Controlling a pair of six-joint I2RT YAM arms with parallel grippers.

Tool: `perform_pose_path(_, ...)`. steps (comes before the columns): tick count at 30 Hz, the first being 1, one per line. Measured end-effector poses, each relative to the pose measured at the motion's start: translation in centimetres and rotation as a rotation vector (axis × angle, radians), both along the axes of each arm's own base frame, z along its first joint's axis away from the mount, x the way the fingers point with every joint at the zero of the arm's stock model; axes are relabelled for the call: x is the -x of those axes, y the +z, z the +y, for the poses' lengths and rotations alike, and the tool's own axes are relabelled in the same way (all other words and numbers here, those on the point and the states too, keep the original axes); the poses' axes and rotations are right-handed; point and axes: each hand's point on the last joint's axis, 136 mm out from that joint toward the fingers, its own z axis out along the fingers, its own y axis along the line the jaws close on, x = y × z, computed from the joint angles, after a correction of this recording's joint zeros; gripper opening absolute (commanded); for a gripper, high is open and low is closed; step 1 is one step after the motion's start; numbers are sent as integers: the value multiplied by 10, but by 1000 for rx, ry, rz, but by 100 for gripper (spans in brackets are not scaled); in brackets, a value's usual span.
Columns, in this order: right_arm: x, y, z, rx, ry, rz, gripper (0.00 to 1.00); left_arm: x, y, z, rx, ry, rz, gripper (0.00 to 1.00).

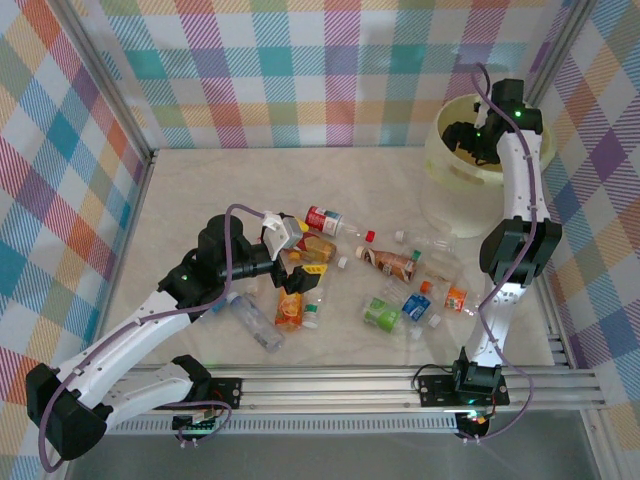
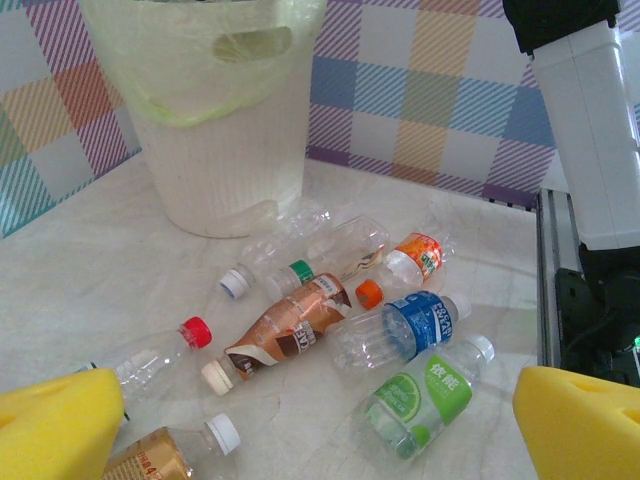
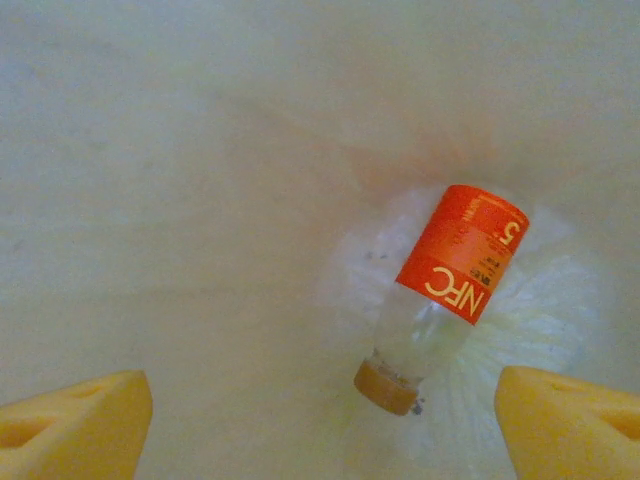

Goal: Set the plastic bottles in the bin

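On the left, the left gripper [image 1: 305,250] hangs high over the table [image 1: 200,190]. Its yellow foam fingers [image 2: 55,425] are spread wide with nothing between them. It is at the left end of a scatter of small clear bottles [image 1: 290,308] lying on their sides, which runs from under the gripper across to the middle right of the table.

Seen from the left wrist, a brown-labelled bottle [image 2: 290,335] lies in the middle. A clear red-capped bottle [image 2: 150,360] lies to its left and a blue-labelled bottle [image 2: 415,325] just beside it on the right. A green-labelled bottle [image 2: 425,395] lies nearer the camera, and a small orange-labelled bottle [image 2: 420,255] lies farther back.

On the right, the pale yellow bin [image 1: 440,165] stands upright in the far right corner. A few clear bottles lie near its base. The right gripper [image 1: 465,135] is over the bin's mouth. From the right wrist, its yellow fingers are wide apart and empty. Below them, inside the bin, is a red-orange-labelled bottle [image 3: 460,255] with a brown cap, clear of both fingers.
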Motion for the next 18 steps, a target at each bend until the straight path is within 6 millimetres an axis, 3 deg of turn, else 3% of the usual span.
perform_pose_path(9, 6, -5, 38, -29, 139, 19, 89, -1, 0, 1, -1, 7, -1, 100)
perform_pose_path(18, 20, -11, 92, -84, 306, 40, 88, 0, -1, 1, -6, 7, 4, 100)
